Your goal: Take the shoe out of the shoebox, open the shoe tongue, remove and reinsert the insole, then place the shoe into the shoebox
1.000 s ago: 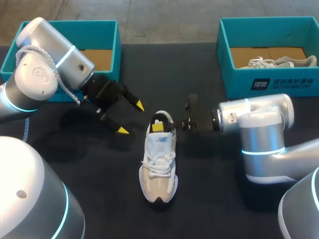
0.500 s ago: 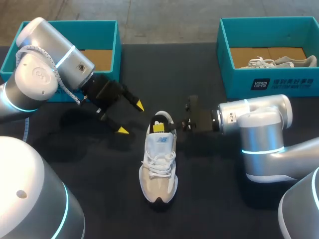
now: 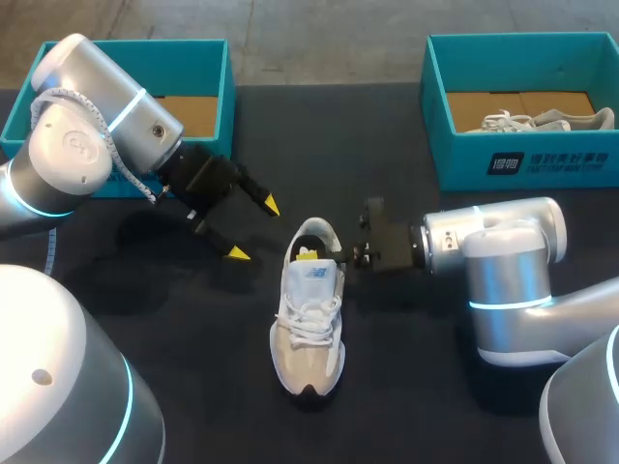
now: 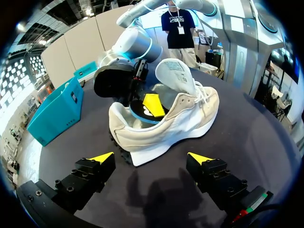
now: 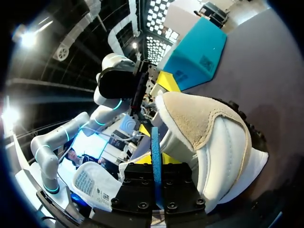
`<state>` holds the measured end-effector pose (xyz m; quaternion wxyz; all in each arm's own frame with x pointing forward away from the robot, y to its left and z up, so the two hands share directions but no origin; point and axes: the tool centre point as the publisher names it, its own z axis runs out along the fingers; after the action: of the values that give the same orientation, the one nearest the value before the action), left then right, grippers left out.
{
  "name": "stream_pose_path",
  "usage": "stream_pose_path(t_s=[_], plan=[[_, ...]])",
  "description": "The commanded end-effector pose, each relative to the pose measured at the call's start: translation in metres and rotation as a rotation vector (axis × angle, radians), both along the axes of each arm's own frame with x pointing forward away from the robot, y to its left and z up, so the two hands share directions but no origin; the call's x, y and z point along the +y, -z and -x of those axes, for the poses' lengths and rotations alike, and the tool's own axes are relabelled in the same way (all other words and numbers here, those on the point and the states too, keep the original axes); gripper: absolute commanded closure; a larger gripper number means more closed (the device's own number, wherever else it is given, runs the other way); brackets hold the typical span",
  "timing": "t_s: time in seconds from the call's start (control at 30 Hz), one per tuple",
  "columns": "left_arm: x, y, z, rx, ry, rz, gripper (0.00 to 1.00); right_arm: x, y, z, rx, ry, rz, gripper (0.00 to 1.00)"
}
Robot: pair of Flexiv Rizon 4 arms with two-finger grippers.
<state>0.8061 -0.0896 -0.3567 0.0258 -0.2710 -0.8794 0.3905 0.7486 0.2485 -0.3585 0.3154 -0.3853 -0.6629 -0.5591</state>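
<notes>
Dark matte surface (image 3: 416, 396) fills the scene, viewed from above and from both wrists. Your right fingers (image 5: 135, 190) are pressed together on the thin blue edge of the insole (image 5: 155, 142), which lies nearly flat in the heel opening of the shoe (image 3: 309, 324). The shoe, pale beige and white, sits on its sole mid-surface, toe toward your base, with its tongue (image 4: 176, 76) lifted clear of the opening. Your left fingers (image 4: 97, 160) are spread wide and empty, near the heel but not touching it. Two teal shoeboxes sit at the far corners. The right shoebox (image 3: 522, 164) holds another shoe.

The insole is probably light, floppy foam that will bend and drag on the lining, so keep a firm pinch at its heel end. The shoe looks light enough to slide or lift along with it. Brace it at the stiffer heel wall, not at the laces.
</notes>
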Motion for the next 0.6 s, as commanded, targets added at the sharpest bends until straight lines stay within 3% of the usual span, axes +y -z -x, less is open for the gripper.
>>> stream_pose_path(t_s=[0.03, 0.07, 0.17, 0.6], plan=[[0.000, 0.000, 0.000, -0.001, 0.000, -0.003, 0.00, 0.002, 0.001, 0.003, -0.002, 0.001, 0.005, 1.00], [0.000, 0.000, 0.000, -0.001, 0.000, -0.003, 0.00, 0.002, 0.000, 0.002, -0.004, 0.001, 0.005, 1.00], [0.000, 0.000, 0.000, -0.001, 0.000, -0.003, 0.00, 0.002, -0.003, 0.000, -0.020, 0.007, 0.008, 0.65], [0.000, 0.000, 0.000, -0.001, 0.000, -0.003, 0.00, 0.000, -0.026, -0.008, -0.111, 0.019, 0.049, 0.63]])
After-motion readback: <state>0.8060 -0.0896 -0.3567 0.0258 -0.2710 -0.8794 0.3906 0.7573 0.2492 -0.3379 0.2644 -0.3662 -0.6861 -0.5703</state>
